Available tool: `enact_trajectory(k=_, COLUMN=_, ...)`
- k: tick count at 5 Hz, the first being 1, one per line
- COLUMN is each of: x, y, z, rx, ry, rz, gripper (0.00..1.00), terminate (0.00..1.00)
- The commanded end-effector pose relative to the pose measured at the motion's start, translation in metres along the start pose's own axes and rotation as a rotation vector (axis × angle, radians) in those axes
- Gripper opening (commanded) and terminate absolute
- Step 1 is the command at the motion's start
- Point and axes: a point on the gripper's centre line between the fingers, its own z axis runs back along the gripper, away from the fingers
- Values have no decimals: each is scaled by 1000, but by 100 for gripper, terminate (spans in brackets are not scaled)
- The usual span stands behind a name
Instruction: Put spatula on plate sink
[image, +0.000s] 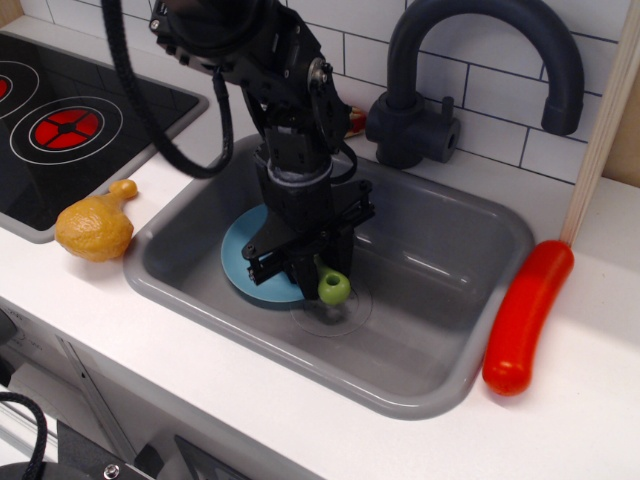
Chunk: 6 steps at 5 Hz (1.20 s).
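Fingers (300, 272) around spatula (333, 288), above plate (240, 262)

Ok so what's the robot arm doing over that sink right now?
The gripper holds the spatula by its green handle; the blade is hidden behind the fingers. It hangs over the right edge of the blue plate, which lies in the grey sink. The spatula is not yet set down on the plate.

Black arm angled steeply down, hand (300, 268) closed, fingers pointing downward
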Motion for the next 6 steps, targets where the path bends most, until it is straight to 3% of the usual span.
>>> enact_trajectory(k=1, x=12, y=-15, z=9, rx=-33, ry=-18, rz=-6, gripper=0, terminate=0)
enact_trajectory(k=2, x=14, y=-14, z=13, rx=-20, ry=-9, rz=-7, gripper=100, terminate=0)
enact_trajectory(k=4, x=5, y=-10, z=40, rx=-51, ry=-10, rz=-15, gripper=100, terminate=0)
enact_trajectory(k=5, x=-5, y=-15, z=65, rx=-84, ry=-37, rz=-80, gripper=100, terminate=0)
enact_trajectory(k=6, x=-10, y=-19, z=90, rx=-93, ry=-14, rz=-183, gripper=100, terminate=0)
